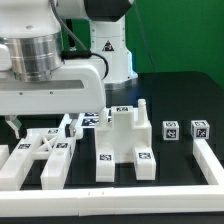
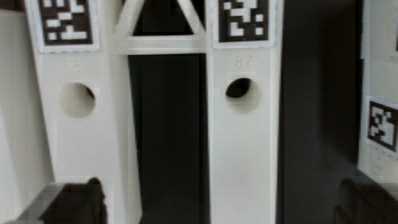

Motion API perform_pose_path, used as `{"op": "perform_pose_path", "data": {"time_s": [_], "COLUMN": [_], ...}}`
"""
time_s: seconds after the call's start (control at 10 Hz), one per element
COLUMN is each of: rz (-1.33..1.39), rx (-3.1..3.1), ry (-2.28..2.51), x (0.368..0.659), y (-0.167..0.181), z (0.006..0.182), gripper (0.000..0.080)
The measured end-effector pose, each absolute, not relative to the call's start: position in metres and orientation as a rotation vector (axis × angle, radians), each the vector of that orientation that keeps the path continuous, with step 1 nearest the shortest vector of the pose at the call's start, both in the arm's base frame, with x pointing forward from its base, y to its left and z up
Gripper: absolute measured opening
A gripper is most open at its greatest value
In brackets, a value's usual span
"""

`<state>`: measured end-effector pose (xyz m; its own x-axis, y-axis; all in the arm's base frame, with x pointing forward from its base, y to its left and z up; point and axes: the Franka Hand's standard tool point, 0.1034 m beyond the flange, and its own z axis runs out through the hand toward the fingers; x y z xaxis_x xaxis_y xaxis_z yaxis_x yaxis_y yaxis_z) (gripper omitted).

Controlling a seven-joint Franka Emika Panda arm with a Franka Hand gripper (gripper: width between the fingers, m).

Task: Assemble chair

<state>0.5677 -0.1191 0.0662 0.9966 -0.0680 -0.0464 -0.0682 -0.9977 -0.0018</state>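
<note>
Only my wrist view shows two holes (image 2: pixel 238 89) in the chair frame (image 2: pixel 80 150) straight below the pincer (image 2: pixel 222 208), which gapes wide and empty. The exterior view adds other chair parts (image 1: pixel 125 142) on the desk (image 1: pixel 182 104).

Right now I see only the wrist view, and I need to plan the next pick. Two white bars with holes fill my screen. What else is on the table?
Observer: A blocky stepped piece stands mid-table, to the exterior view's right of the crossed frame piece under the arm.
Operator: Anything further right?
Observer: Two small tagged blocks, standing apart from each other.
Operator: Any boundary past them?
Observer: A white border rail runs along that side.
</note>
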Motion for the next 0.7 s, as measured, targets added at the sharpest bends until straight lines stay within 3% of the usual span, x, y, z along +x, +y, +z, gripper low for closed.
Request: {"op": "perform_pose_path", "data": {"time_s": [0.7], "rz": [0.055], "rx": [-3.165], "ry": [0.074], "x": [0.566], "y": [-0.112], "z": [0.022], "gripper": [0.0649]}}
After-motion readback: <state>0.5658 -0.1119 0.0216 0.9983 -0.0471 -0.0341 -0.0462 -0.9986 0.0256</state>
